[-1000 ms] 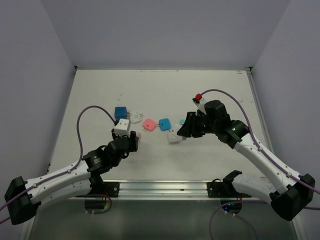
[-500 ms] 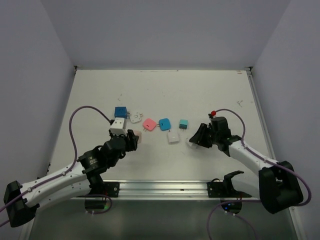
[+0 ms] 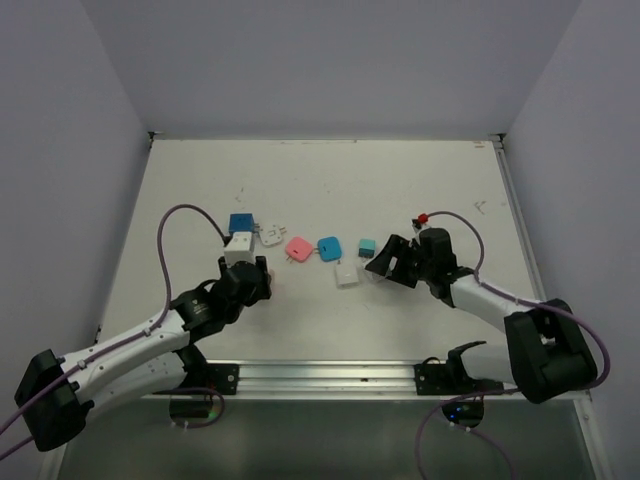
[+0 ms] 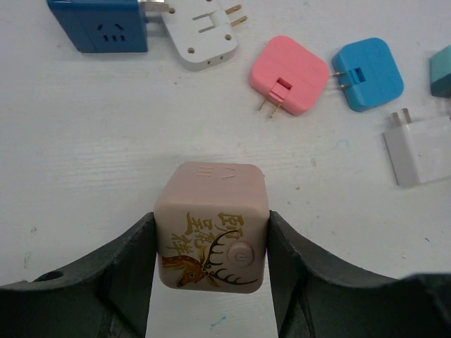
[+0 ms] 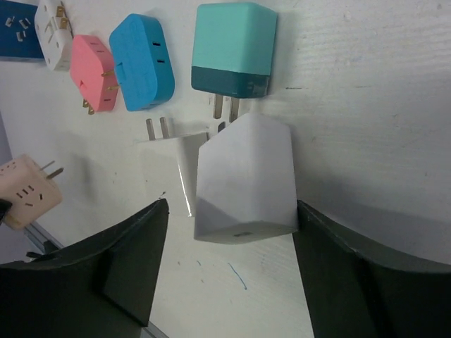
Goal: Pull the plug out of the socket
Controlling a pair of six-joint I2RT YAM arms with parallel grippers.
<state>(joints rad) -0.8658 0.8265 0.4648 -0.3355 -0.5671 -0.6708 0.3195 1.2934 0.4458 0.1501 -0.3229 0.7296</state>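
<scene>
My left gripper [image 4: 211, 243] is shut on the socket [image 4: 211, 211], a beige cube with a gold deer print and a round button, gripping it by its two sides well above the table. The same socket [image 5: 25, 190] shows in the right wrist view with its pins bare. The plug [image 5: 243, 176], a white block, stands on the table between the fingers of my right gripper [image 5: 231, 211]. That gripper is open, with a clear gap on the plug's left side. From above, the right gripper [image 3: 385, 262] sits low, right of the row of plugs, and the left gripper [image 3: 255, 277] is at its left.
Across mid-table lie a blue socket block [image 4: 99, 24], a white adapter [image 4: 204, 32], a pink plug [image 4: 289, 74], a blue plug [image 4: 366, 74], a flat white plug [image 4: 423, 151] and a teal plug [image 5: 236, 49]. Purple cables [image 3: 175, 215] arch over both arms. A metal rail [image 3: 320, 375] runs along the near edge.
My right gripper came down to the table and opened, letting go of the white plug. The left arm shifted slightly, still holding the socket.
</scene>
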